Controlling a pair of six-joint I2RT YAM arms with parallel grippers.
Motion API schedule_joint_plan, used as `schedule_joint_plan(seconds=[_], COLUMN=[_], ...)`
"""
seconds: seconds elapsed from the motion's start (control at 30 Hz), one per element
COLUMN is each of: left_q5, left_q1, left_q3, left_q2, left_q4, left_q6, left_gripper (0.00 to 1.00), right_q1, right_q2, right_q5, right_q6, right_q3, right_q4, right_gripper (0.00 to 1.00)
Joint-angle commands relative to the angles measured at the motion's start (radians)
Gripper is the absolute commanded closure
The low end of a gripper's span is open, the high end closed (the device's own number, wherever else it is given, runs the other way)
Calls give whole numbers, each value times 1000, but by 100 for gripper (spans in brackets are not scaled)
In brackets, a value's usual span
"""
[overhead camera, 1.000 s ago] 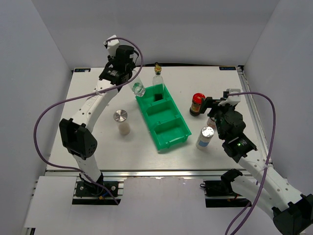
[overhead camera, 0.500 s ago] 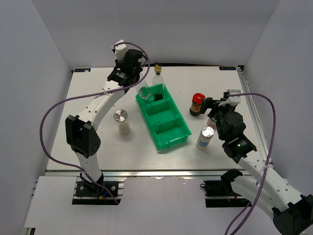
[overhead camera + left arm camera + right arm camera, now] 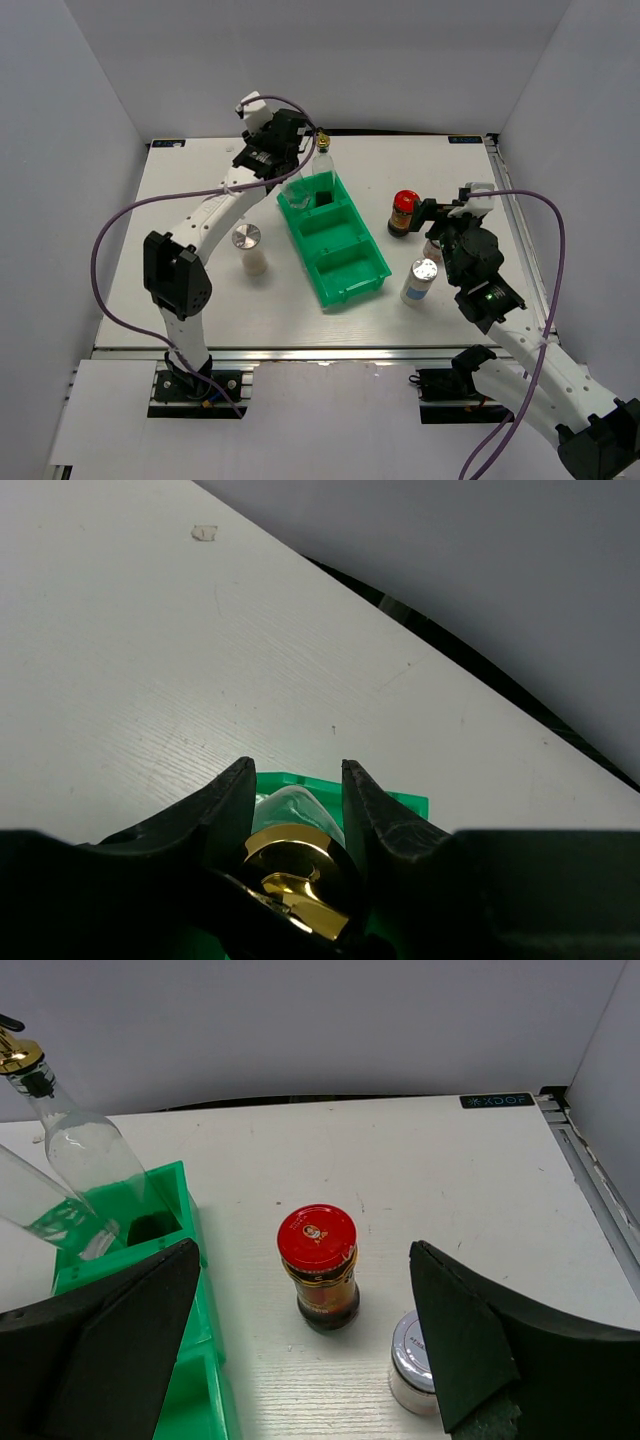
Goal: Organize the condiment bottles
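My left gripper (image 3: 293, 165) (image 3: 295, 820) is shut on the neck of a clear glass gold-capped bottle (image 3: 300, 192) (image 3: 293, 858). The bottle hangs tilted, with its base over the far compartment of the green tray (image 3: 385, 265) (image 3: 402, 803). A second gold-capped bottle (image 3: 322, 160) (image 3: 75, 1145) stands upright at the tray's far end. My right gripper (image 3: 445, 215) (image 3: 303, 1255) is open, just short of the red-lidded dark jar (image 3: 403, 212) (image 3: 318, 1265). A white-lidded jar (image 3: 415, 1360) sits by its right finger. Silver-lidded shakers stand left (image 3: 248, 248) and right (image 3: 420, 280) of the tray.
The tray's middle and near compartments hold nothing. The table's raised rail (image 3: 510, 215) runs along the right edge close to my right arm. The left arm's purple cable (image 3: 110, 230) loops out over the left side of the table.
My left gripper has carried the glass bottle slightly rightward and down at the tray's far end. The right arm has not moved.
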Motion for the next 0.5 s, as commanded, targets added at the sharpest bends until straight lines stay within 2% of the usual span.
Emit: schedule_joint_plan(seconds=[0.0, 0.1, 0.3, 0.47], left_q5=[-82, -112, -131, -137], left_q1=[-16, -27, -43, -50], left_q3=[60, 89, 155, 179], left_q2=[1, 30, 95, 121], left_q4=[11, -13, -58, -76], left_q6=[-64, -81, -86, -89], left_gripper=[100, 100, 92, 75], right_q1=[-8, -9, -14, -18], right_q2=[-8, -3, 12, 20], right_q5=[7, 10, 7, 6], right_q6=[-5, -4, -4, -5], right_q3=[-6, -6, -2, 2], right_q4=[55, 55, 54, 54], right_gripper=[10, 11, 11, 11])
